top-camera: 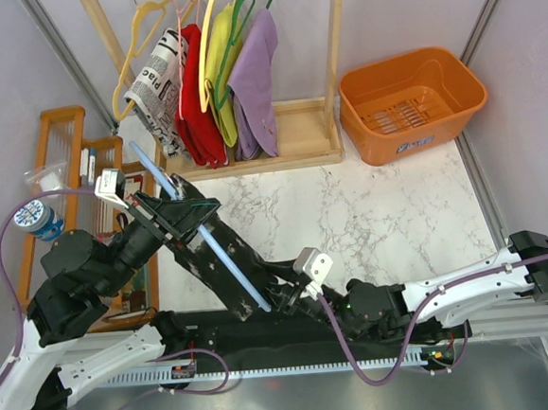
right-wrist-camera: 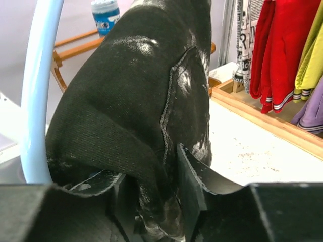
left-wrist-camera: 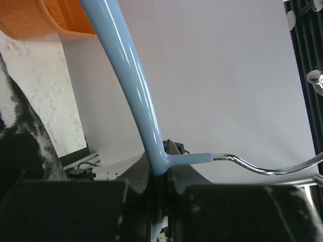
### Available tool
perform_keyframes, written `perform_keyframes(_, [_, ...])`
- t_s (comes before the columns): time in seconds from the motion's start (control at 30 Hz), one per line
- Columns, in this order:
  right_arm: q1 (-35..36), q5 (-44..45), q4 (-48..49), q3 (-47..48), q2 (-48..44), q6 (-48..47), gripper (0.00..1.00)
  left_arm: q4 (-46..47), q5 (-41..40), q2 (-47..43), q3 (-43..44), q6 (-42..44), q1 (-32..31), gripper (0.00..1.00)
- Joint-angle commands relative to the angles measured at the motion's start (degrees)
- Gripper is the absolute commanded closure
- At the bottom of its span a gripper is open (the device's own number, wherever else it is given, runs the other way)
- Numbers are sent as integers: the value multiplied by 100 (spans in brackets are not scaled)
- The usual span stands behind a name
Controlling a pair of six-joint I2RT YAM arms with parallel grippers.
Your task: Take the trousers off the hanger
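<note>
The black, white-speckled trousers [top-camera: 223, 256] hang over the light-blue hanger [top-camera: 211, 243], stretched aslant above the marble table between my two arms. My left gripper [top-camera: 157, 207] is shut on the hanger near its hook; in the left wrist view the blue bar [left-wrist-camera: 132, 75] rises from between the fingers [left-wrist-camera: 157, 201] and the metal hook [left-wrist-camera: 262, 169] points right. My right gripper [top-camera: 296, 298] is closing on the lower end of the trousers; in the right wrist view the black fabric [right-wrist-camera: 136, 111] is between the fingers, with the hanger's arm [right-wrist-camera: 38, 91] at the left.
A wooden rack [top-camera: 251, 150] at the back holds newspaper-print, red, yellow and purple garments [top-camera: 255, 83] on yellow and green hangers. An orange basket [top-camera: 410, 99] stands at back right. A wooden shelf [top-camera: 61, 155] with a blue-capped bottle [top-camera: 38, 219] is at left.
</note>
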Motion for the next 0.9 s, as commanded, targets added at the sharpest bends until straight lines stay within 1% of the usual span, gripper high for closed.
perform_keyframes(0.0, [-29, 434, 933, 89, 104, -94, 61, 867, 402, -143, 51, -425, -14, 98])
perform_keyframes(0.1, [-37, 478, 1091, 150, 148, -76, 68, 867, 341, -257, -80, -486, -14, 98])
perform_keyframes(0.13, [-46, 557, 1074, 177, 165, -67, 73, 867, 315, -275, -107, -495, -14, 98])
perform_keyframes(0.2, [-55, 575, 1039, 247, 166, -76, 77, 867, 314, -310, -177, -539, -14, 98])
perform_keyframes(0.3, [-64, 584, 898, 335, 148, -58, 93, 875, 332, -328, -178, -530, -14, 98])
perform_keyframes(0.33, [-64, 593, 820, 353, 113, -50, 100, 867, 332, -336, -178, -513, -14, 98])
perform_keyframes(0.47, [-55, 680, 547, 467, -71, 38, 100, 718, 140, -415, -187, -320, -14, 98])
perform_keyframes(0.57, [-64, 961, 64, 712, -247, 416, 100, 270, -220, -564, -195, -179, -14, 98])
perform_keyframes(0.6, [-64, 892, 11, 739, -300, 625, 100, 164, -291, -617, -247, -144, -14, 98])
perform_keyframes(0.7, [-64, 804, -200, 950, -414, 776, 100, -29, -555, -749, -292, -30, -14, 98])
perform_keyframes(0.87, [-64, 672, -710, 1459, -344, 803, 100, -338, -722, -811, -397, 41, -14, 98])
